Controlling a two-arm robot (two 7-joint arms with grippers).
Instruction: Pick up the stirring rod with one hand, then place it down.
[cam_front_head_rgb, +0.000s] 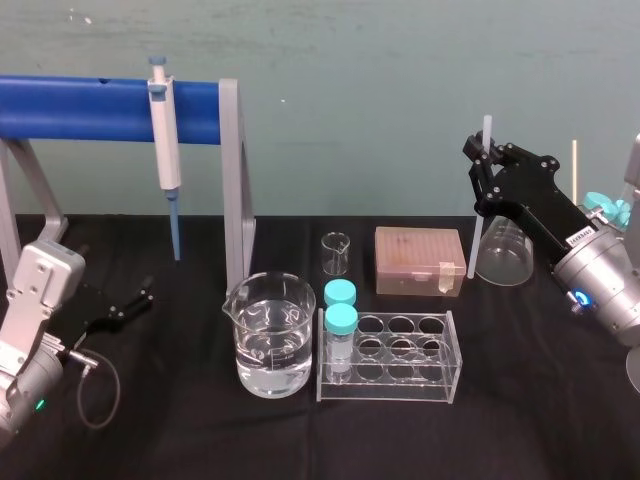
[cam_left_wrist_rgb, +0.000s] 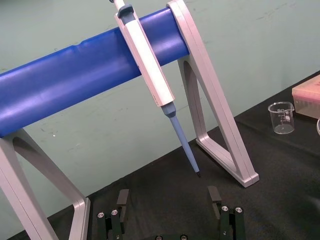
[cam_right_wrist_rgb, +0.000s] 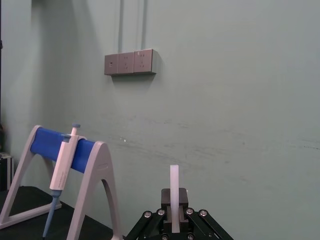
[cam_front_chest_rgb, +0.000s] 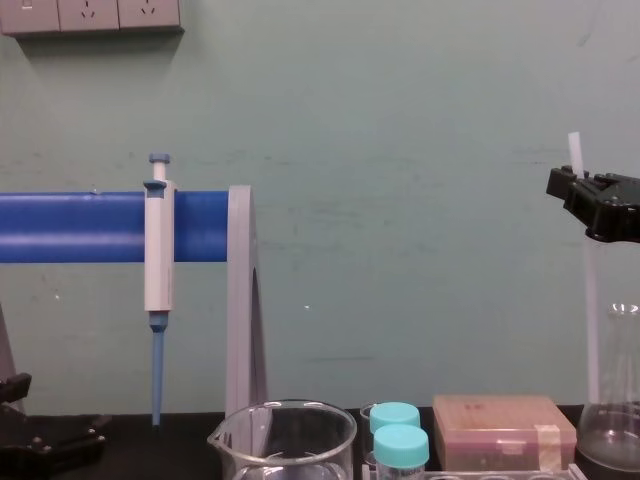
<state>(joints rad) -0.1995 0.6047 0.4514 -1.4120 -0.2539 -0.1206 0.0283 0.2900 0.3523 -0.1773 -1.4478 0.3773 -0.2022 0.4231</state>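
Right wrist view: the hand's (cam_right_wrist_rgb: 174, 207) fingers (cam_right_wrist_rgb: 183, 197) seemingly clamp the stirring rod (cam_right_wrist_rgb: 174, 180).

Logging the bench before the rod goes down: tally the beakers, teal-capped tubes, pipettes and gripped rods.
Beakers: 2
Teal-capped tubes: 2
Pipettes: 1
Stirring rod, held in right gripper: 1
Total: 6

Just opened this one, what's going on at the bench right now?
The right gripper is shut on the stirring rod, holding it upright over the right side of the table, beside a clear flask. Whether the rod's lower end is clear of the table is hard to tell. The left gripper rests open on the table at the left, near the pipette stand.
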